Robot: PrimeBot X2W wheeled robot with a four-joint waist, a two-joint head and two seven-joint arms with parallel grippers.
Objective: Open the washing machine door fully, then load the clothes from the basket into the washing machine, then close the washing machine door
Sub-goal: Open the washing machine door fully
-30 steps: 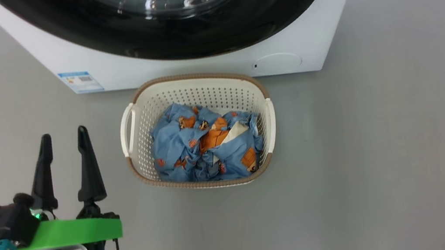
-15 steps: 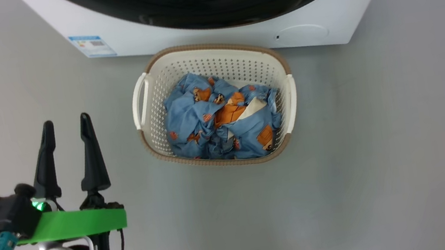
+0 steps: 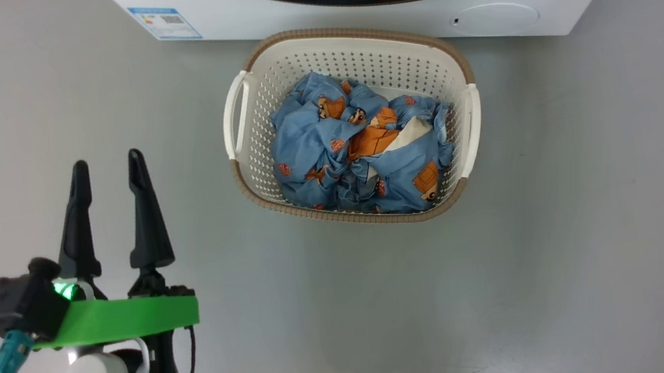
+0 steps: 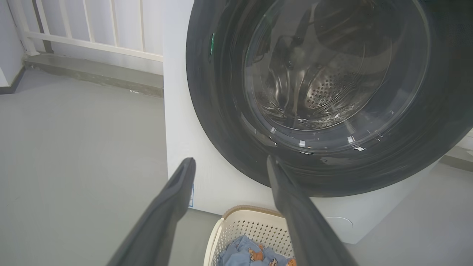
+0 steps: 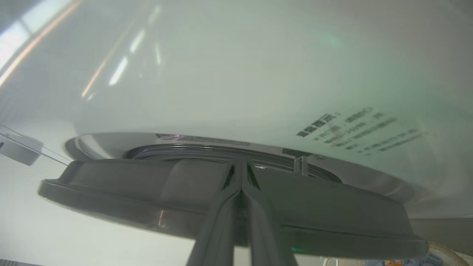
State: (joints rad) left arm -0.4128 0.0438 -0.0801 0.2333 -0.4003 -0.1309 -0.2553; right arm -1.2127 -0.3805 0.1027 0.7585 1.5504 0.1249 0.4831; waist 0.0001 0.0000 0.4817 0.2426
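L gripper [image 3: 106,161] left of basket [image 3: 365,58], fingers spread, empty, pointing up, R gripper [image 5: 242,164] fingers pressed together at door [image 5: 129,192] edge, clothes [image 3: 312,143] in basket, washer [image 3: 254,17] just behind basket

Plain grey floor [image 3: 579,255], white slatted railing [image 4: 92,45], perhaps a balcony

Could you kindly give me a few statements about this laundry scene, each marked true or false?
1. The clothes lie inside the basket. True.
2. The left claw is shut. False: it stands open and empty, to the left of the basket.
3. The basket stands on the floor in front of the washing machine. True.
4. The right claw holds a garment. False: it is shut on nothing, up by the washing machine door.
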